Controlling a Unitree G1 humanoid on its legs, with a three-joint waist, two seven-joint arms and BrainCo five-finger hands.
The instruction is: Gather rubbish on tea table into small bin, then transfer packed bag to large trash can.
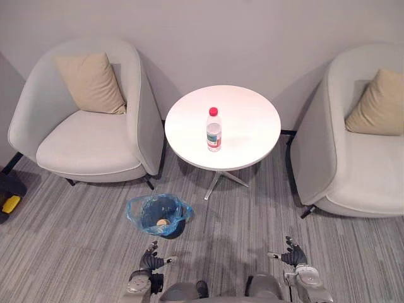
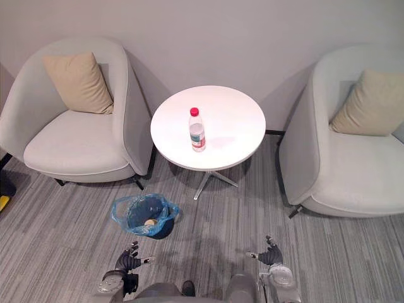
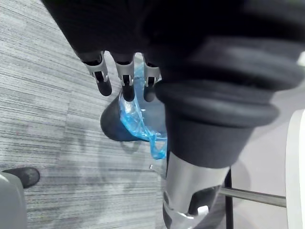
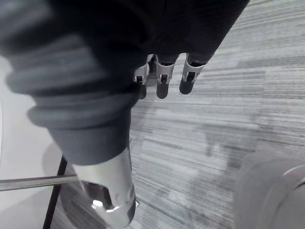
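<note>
A clear plastic bottle (image 1: 214, 129) with a red cap stands upright near the middle of the round white tea table (image 1: 252, 120). On the floor in front of the table, to its left, sits a small dark bin (image 1: 160, 215) lined with a blue bag; a pale scrap lies inside it. My left hand (image 1: 151, 259) hangs low just in front of the bin, fingers relaxed and holding nothing. My right hand (image 1: 293, 257) hangs low at the right over the carpet, fingers also loose. The left wrist view shows the bin (image 3: 114, 125) past the fingers (image 3: 126, 81).
Two light grey armchairs flank the table, the left one (image 1: 88, 120) and the right one (image 1: 353, 139), each with a beige cushion. A black and yellow object (image 1: 9, 196) lies at the far left edge. Grey striped carpet covers the floor.
</note>
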